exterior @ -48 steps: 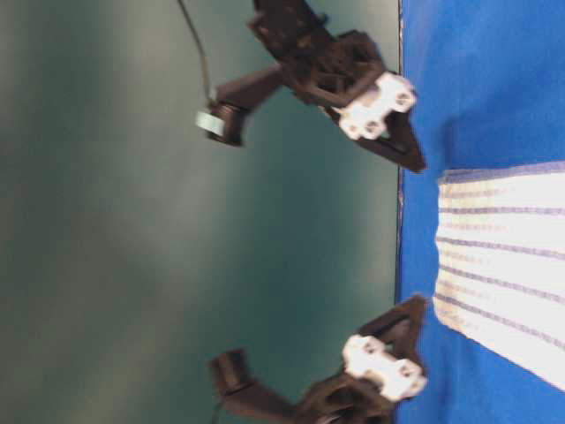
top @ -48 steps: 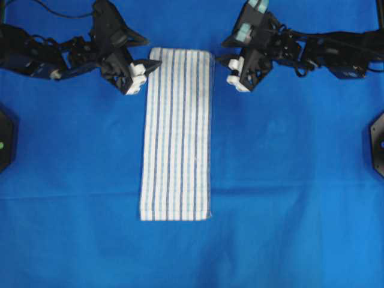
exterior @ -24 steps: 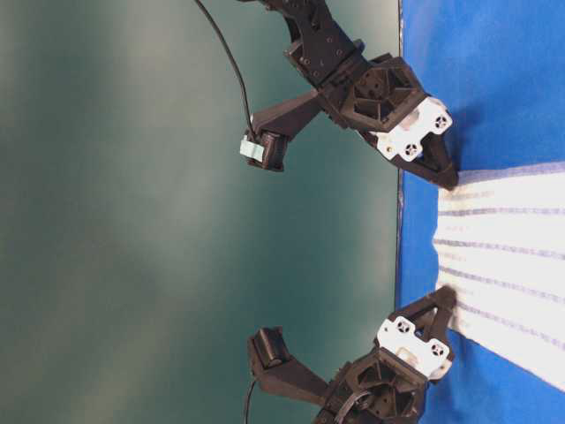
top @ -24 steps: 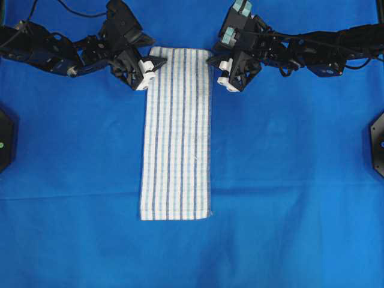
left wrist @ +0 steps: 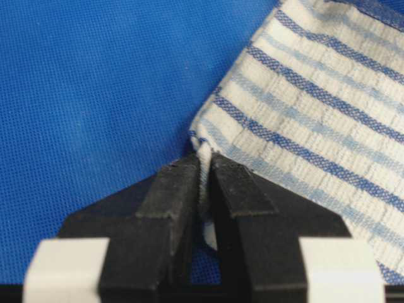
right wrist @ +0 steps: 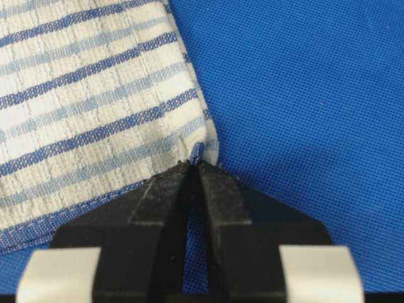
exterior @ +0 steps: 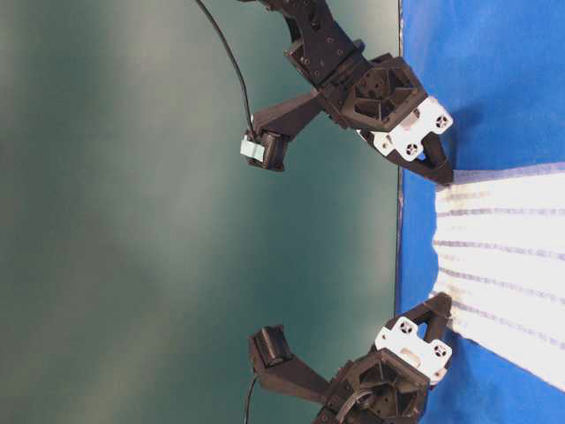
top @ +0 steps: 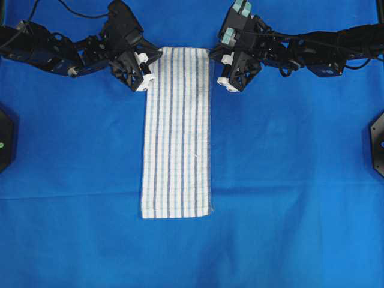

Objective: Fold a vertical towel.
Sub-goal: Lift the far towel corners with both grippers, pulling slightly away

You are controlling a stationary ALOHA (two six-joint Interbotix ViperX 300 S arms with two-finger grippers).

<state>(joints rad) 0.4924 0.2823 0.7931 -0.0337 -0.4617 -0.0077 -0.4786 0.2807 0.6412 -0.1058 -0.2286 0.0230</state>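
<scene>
The towel [top: 178,132], white with thin light-blue and dark-blue lengthwise stripes, lies lengthwise on the blue sheet [top: 288,168]. My left gripper [top: 151,60] is shut on the towel's far left corner [left wrist: 203,151]; a pinch of cloth shows between its black fingers [left wrist: 177,189]. My right gripper [top: 215,61] is shut on the far right corner [right wrist: 201,148], the hem caught at its fingertips [right wrist: 218,186]. In the table-level view both grippers [exterior: 441,168] [exterior: 439,309] sit at the towel's [exterior: 503,256] end corners, and that edge is slightly puckered.
The blue sheet [exterior: 477,71] covers the whole table. Two black mounts stand at the left edge [top: 6,138] and right edge [top: 377,141]. Both arms [top: 42,51] [top: 324,51] reach in from the far corners.
Both grippers moved inward onto the towel's far corners and closed from open to shut on the cloth. The towel's far edge has drawn in slightly.
</scene>
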